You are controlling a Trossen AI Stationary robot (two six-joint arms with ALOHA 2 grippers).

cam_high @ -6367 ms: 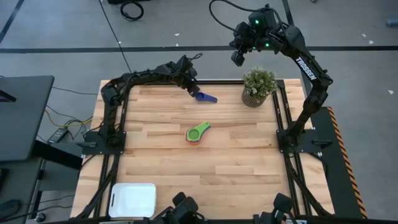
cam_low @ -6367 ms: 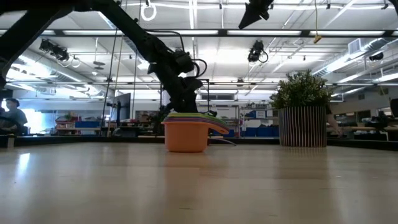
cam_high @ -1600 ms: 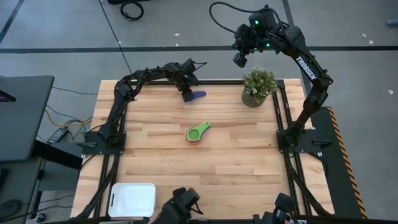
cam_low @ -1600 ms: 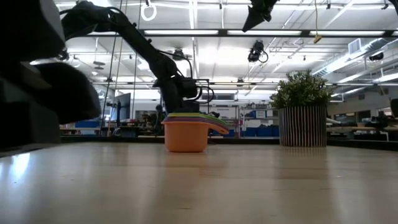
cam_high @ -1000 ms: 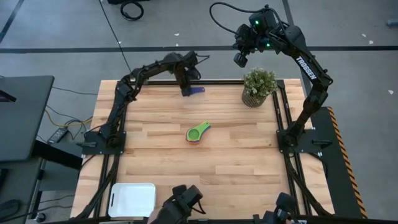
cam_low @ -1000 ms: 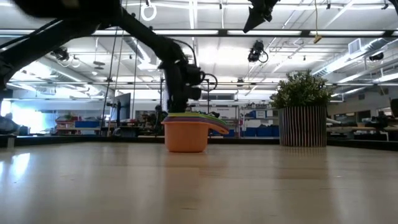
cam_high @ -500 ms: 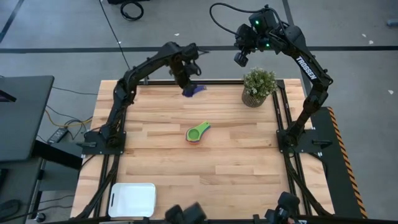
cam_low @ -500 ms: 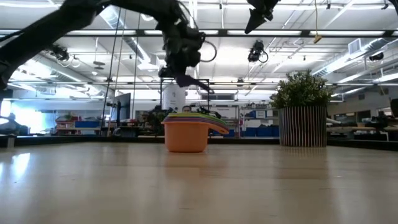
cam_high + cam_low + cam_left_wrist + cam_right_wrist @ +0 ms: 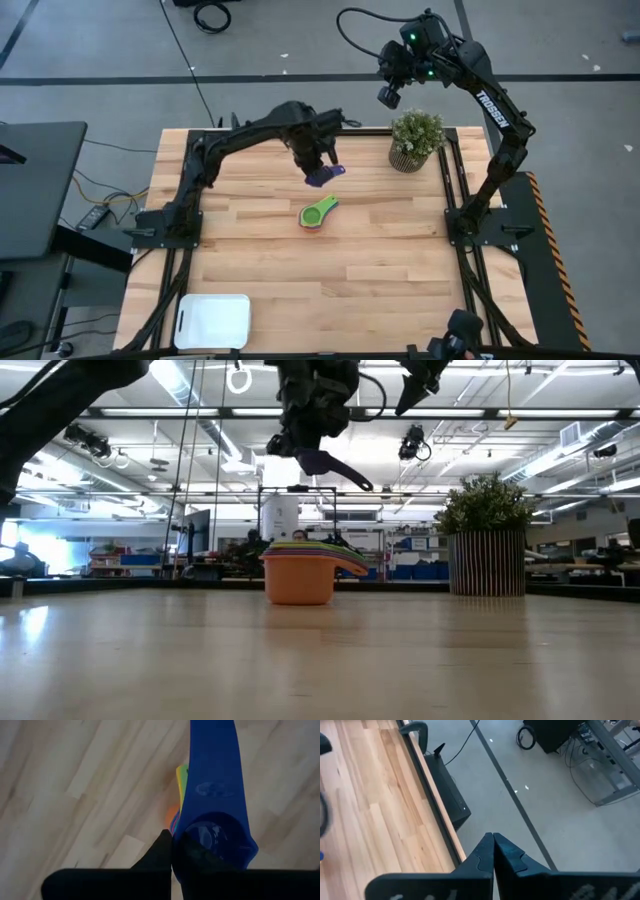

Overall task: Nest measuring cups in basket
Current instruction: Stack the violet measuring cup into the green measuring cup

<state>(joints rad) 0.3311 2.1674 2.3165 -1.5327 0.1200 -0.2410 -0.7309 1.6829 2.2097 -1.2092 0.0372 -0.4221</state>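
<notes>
A blue measuring cup (image 9: 326,175) hangs in the air just beyond the stack of nested measuring cups (image 9: 318,213), with my left gripper (image 9: 316,160) shut on it. The stack rests on the table's middle, green cup on top and orange cup (image 9: 298,579) at the bottom. In the left wrist view the stack (image 9: 179,795) shows beneath the blue cup (image 9: 214,795). The white basket (image 9: 213,321) sits at the near left corner. My right gripper (image 9: 493,842) is shut on nothing, high (image 9: 388,95) beyond the table's far edge. My left gripper holds the blue cup at its bowl end (image 9: 186,845), the two fingers pinching the bowl's rim from above, pointing steeply down. The handle (image 9: 212,760) reaches away from the fingers. The cup is lifted clear and tilted, its handle (image 9: 352,475) slanting down toward the table's right.
A potted plant (image 9: 416,140) in a ribbed pot stands at the far right of the table. Bare wooden tabletop (image 9: 380,270) lies between the stack and the near edge. Black frame rails run along the table's left and right sides.
My left gripper has risen from the far edge and gone toward the table's near side, toward the stack, rolling as it went. It has shut on the blue cup, which now hangs high above the table instead of low behind the stack.
</notes>
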